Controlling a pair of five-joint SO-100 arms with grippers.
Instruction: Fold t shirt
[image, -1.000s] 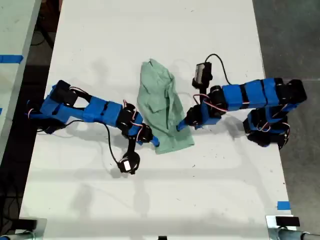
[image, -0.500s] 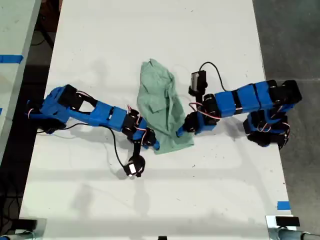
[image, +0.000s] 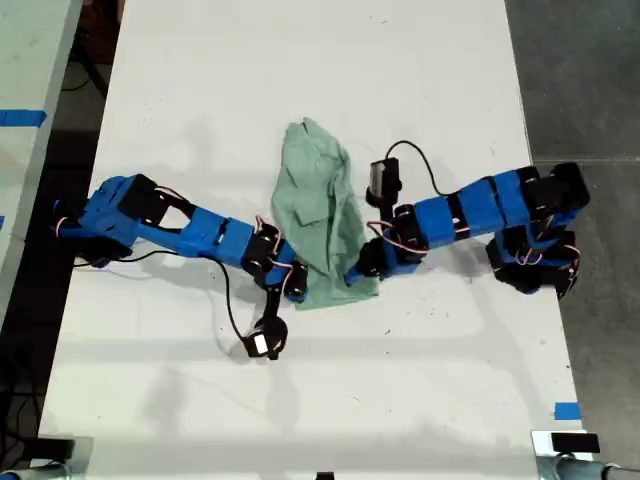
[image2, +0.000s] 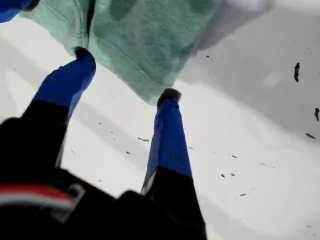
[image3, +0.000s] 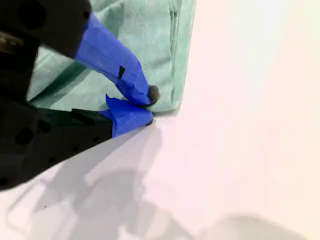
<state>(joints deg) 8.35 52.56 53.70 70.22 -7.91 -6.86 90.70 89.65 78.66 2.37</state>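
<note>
The t shirt (image: 320, 215) lies in the middle of the white bench (image: 300, 80) in the exterior view, bunched into a long wrinkled strip that runs from its narrower far end down to a wider lower edge. One blue arm (image: 190, 228) reaches in from the exterior view's left and another arm (image: 470, 210) from the exterior view's right. Each has its tip at a lower corner of the cloth, one at either side. From up here I cannot say which of the two is first and which is second. A small black camera hangs off each arm on a cable.

In the first wrist view, the first hand (image2: 125, 73) has its two blue fingers spread well apart. Their dark tips sit right at the hem of the shirt, and a pointed corner of the pale green cloth hangs between them. Nothing is gripped. The bench under it is white with scattered dark specks, and a bit of something blue shows past the shirt's far edge.

In the second wrist view, the second hand (image3: 148, 106) has its fingers drawn together on a corner of the shirt. One fingertip lies on top of the cloth and the other is low against the bench at the hem. The shirt spreads away behind the fingers.
</note>
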